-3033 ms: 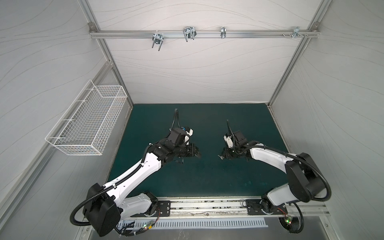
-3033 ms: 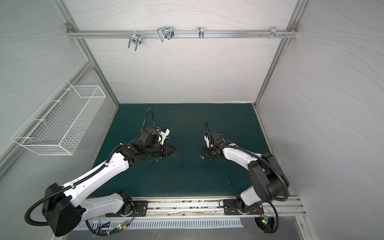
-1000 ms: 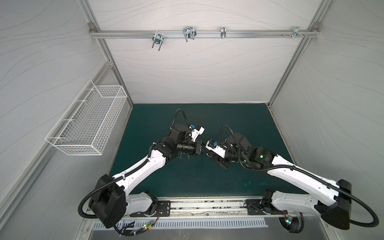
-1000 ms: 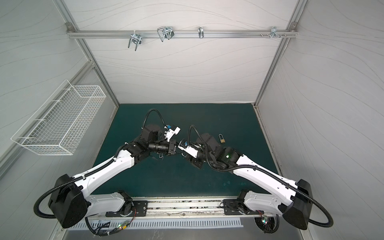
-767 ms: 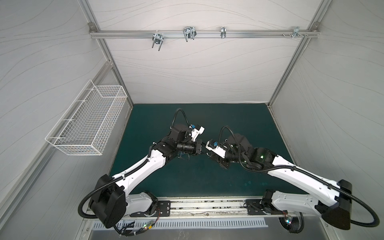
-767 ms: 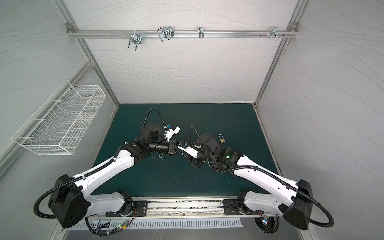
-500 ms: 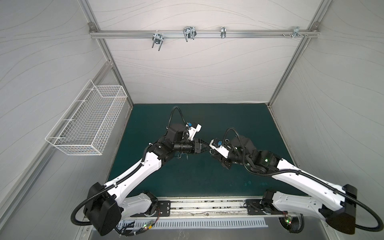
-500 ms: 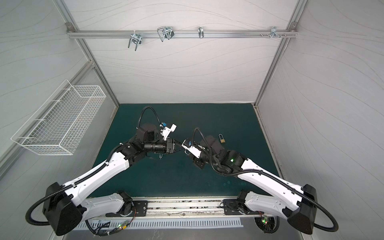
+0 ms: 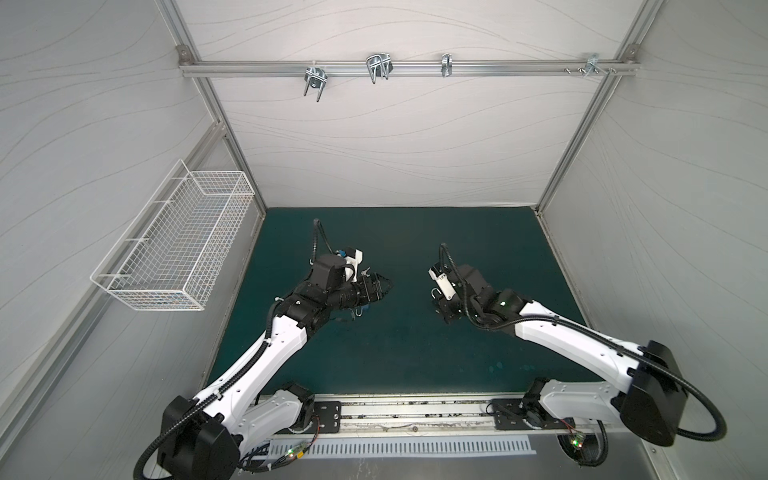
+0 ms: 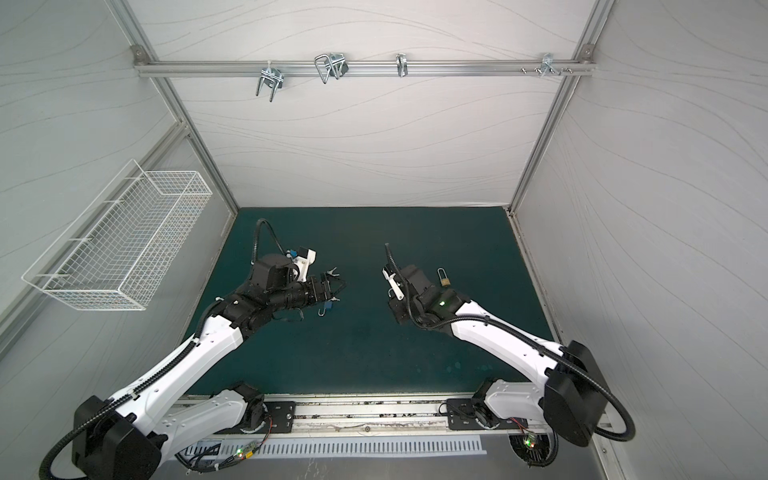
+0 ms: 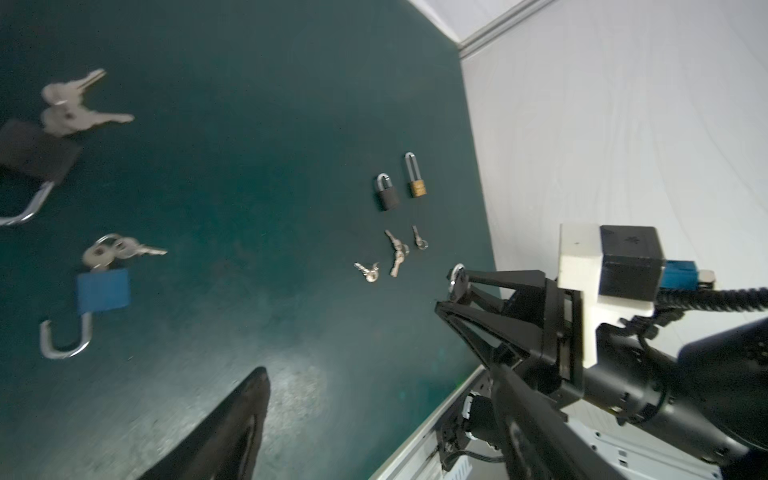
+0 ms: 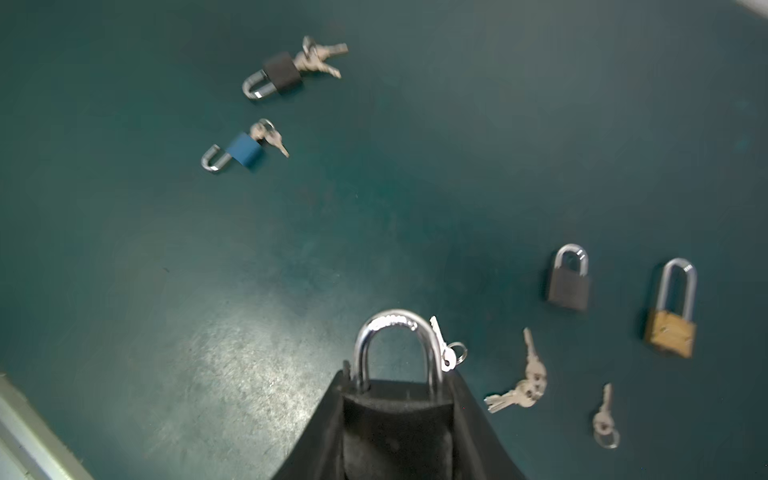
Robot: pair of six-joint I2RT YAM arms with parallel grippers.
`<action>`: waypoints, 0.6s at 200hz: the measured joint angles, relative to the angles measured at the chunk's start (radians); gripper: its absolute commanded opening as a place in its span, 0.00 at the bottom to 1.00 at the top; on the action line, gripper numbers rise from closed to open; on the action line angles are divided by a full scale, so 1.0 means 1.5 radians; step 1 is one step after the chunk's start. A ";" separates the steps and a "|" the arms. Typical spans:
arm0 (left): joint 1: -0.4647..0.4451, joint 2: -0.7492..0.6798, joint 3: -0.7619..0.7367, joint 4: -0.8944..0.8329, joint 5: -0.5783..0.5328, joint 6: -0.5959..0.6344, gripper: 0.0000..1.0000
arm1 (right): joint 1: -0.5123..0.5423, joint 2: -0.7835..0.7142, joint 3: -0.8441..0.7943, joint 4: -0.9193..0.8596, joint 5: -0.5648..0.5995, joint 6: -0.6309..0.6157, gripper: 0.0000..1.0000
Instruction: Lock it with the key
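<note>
The left gripper has opened and backed off; the right gripper has drawn away with its padlock

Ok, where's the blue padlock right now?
In a top view, the blue padlock lies left of centre on the green mat, shackle open, next to the black padlock with keys.

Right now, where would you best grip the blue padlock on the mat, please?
The blue padlock lies flat on the mat, with its open shackle sticking out one end and the keys out the other. So I would take its square body from straight above, jaws closing on the two plain side edges, the only free ones.
</note>
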 measured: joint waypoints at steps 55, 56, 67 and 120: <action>0.017 -0.020 -0.023 -0.035 -0.046 -0.001 0.84 | -0.065 0.105 0.025 0.014 -0.018 0.043 0.00; 0.017 -0.020 -0.023 -0.035 -0.046 -0.001 0.84 | -0.068 0.110 0.028 0.014 -0.018 0.046 0.00; 0.018 -0.018 -0.023 -0.036 -0.053 -0.001 0.84 | -0.085 0.151 0.055 0.008 -0.017 0.052 0.00; 0.042 0.012 -0.024 -0.042 -0.071 -0.017 0.84 | -0.103 0.299 0.157 -0.026 -0.004 0.064 0.00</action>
